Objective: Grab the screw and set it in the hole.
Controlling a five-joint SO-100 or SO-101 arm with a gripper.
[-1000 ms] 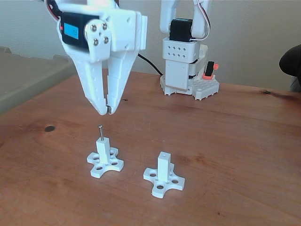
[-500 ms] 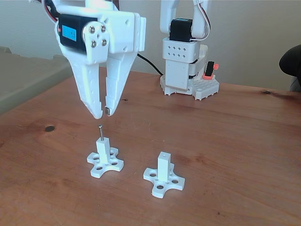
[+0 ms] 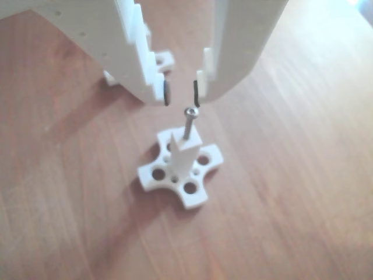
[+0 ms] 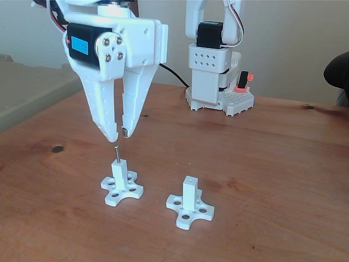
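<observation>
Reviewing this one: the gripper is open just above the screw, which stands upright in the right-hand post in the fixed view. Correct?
Not quite. In the fixed view the screw stands in the left-hand post; the right-hand post carries no screw. The gripper is indeed open just above the screw.

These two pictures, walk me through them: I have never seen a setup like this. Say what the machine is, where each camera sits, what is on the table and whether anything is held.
The machine is a small white robot arm ending in a two-finger gripper. The fixed view looks across the wooden table from the front; the arm's base stands at the back. The other view looks down from close by the gripper. On the table stand two white plastic posts with cross-shaped bases. The left post has a thin metal screw standing upright in its tip; the right post is bare on top. The gripper is open just above the screw and holds nothing.
</observation>
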